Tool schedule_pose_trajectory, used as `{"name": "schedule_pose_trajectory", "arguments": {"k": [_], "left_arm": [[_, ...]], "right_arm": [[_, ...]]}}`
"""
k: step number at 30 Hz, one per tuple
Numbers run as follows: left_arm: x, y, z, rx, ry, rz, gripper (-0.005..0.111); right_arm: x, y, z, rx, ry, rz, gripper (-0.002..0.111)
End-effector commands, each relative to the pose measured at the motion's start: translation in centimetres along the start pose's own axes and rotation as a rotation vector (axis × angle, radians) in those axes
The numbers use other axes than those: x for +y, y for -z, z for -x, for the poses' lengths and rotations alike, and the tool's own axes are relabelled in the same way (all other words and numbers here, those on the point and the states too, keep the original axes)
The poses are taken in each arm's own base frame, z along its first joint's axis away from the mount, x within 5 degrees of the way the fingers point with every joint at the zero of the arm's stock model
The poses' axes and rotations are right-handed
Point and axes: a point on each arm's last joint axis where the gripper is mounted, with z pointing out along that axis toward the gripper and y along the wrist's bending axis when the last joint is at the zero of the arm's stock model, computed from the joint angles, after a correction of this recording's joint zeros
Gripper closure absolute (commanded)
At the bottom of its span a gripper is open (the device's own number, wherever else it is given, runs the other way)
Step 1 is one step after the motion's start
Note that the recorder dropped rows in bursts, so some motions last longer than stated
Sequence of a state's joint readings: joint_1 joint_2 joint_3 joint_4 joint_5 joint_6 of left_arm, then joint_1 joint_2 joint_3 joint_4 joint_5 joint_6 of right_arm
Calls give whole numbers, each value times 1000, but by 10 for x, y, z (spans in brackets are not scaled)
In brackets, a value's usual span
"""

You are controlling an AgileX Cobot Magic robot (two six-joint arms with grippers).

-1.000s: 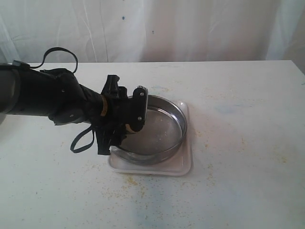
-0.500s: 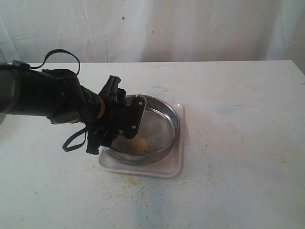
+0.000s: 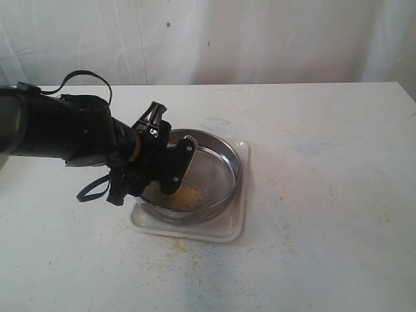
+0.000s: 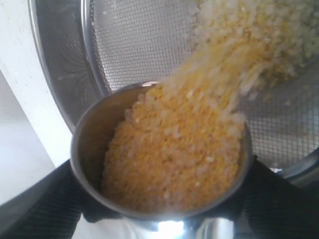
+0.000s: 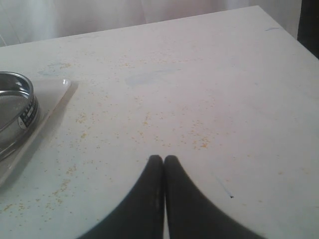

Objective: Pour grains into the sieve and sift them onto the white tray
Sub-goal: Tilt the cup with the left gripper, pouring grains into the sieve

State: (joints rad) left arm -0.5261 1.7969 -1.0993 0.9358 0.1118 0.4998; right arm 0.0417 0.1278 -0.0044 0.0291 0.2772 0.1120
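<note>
My left gripper is shut on a small steel cup, tipped over the near-left rim of the sieve. Yellow grains fill the cup and stream from its lip onto the fine mesh of the sieve. A small yellow heap of grains lies on the mesh below the gripper. The sieve rests on the white tray. Black fingers flank the cup on both sides. My right gripper is shut and holds nothing, low over bare table; the exterior view does not show it.
Stray grains are scattered over the white table, thickest in front of the tray. The right wrist view catches the sieve's rim and a tray corner. A white curtain hangs behind the table's far edge.
The left arm has tipped the cup further and a grain heap has appeared on the mesh. Sieve and tray have shifted slightly left.
</note>
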Motion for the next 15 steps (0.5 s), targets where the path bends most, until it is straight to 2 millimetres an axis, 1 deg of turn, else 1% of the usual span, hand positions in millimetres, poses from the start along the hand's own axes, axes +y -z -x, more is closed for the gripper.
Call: {"name": "schedule_pose_trajectory", "arguments": {"k": [1, 5, 10, 15], "left_arm": [[7, 4, 1, -1, -67, 43, 107], [19, 7, 1, -2, -61, 78, 107], [37, 15, 9, -13, -79, 134, 107], [34, 14, 14, 11, -225, 114, 107]], "right_arm": [[0, -1, -1, 6, -1, -3, 108], [0, -1, -1, 6, -1, -3, 108], [0, -1, -1, 6, -1, -3, 108], [0, -1, -1, 6, -1, -3, 108]]}}
